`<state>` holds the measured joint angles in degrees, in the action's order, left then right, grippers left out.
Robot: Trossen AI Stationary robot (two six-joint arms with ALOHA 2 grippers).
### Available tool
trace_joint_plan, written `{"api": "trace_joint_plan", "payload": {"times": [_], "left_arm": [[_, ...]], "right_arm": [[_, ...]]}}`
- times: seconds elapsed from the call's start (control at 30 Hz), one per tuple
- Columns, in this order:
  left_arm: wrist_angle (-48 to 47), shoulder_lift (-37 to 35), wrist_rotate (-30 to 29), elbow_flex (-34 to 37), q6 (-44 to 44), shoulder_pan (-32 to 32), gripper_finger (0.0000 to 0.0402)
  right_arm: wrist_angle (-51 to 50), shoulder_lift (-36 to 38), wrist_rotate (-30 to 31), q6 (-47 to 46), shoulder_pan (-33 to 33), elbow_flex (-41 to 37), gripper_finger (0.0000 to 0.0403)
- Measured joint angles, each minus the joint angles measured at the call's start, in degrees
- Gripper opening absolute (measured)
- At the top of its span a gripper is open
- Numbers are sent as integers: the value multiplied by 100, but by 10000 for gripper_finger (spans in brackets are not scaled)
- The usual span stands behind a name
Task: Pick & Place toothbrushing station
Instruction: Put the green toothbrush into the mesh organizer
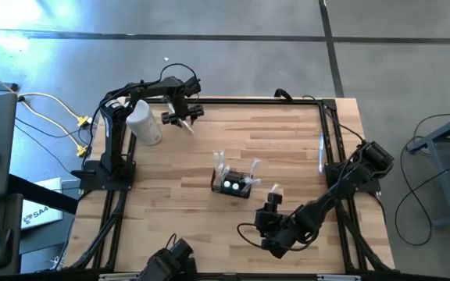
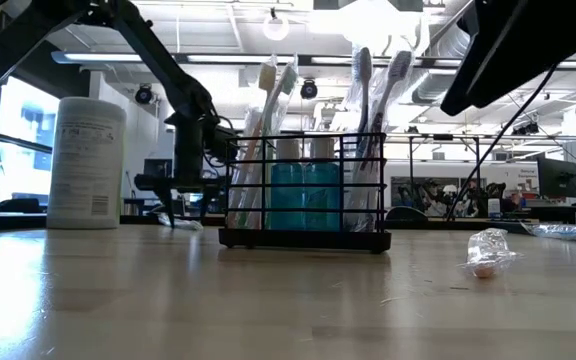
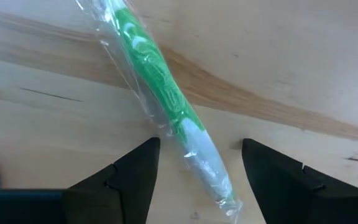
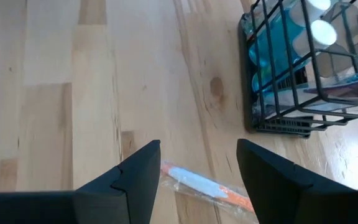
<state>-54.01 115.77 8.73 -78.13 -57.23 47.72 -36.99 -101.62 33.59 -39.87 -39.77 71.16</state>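
1. Station [image 1: 234, 184] sits near the middle of the high view, a black wire holder standing upright on the wooden table [image 1: 287, 148]. The low view shows wrapped toothbrushes [image 2: 273, 120] standing up out of it and blue bottles [image 2: 306, 195] inside.
2. The left arm [image 1: 119, 109] shows at upper left of the high view, bent over the table's far edge, with its wrist turned downward.
3. The left gripper [image 1: 184, 119] hangs low over the table, well apart from the station. Its fingers [image 3: 129, 180] stand spread and hold nothing.
4. Between those fingers, in the left wrist view, a green and white wrapped toothbrush [image 3: 166, 106] lies flat on the wood, untouched.
5. A white canister [image 1: 144, 122] lies just beside the left arm in the high view; it stands at left in the low view.
6. The right arm [image 1: 342, 187] reaches in from the right edge of the high view, stretched low toward lower centre.
7. The right gripper [image 1: 274, 204] points toward the station from lower right of it, near but not touching. Its fingers [image 4: 135, 180] are parted and empty.
8. An orange and white wrapped item [image 4: 207, 186] lies on the table between the right gripper's fingers in the right wrist view, with the station's corner at that frame's upper right.
9. A small clear packet [image 2: 488, 252] lies on the table at right in the low view.
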Motion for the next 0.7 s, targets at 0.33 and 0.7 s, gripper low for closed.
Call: {"api": "trace_joint_plan", "payload": {"times": [0.33, 0.7], "left_arm": [[-108, 241, -146, 9, 567, -168, 84], [-200, 183, -482, 33, 953, -572, 24]], "right_arm": [[-249, 16, -121, 272, 0, 0, 203], [-155, 221, -601, 240, -28, 0, 203]]}}
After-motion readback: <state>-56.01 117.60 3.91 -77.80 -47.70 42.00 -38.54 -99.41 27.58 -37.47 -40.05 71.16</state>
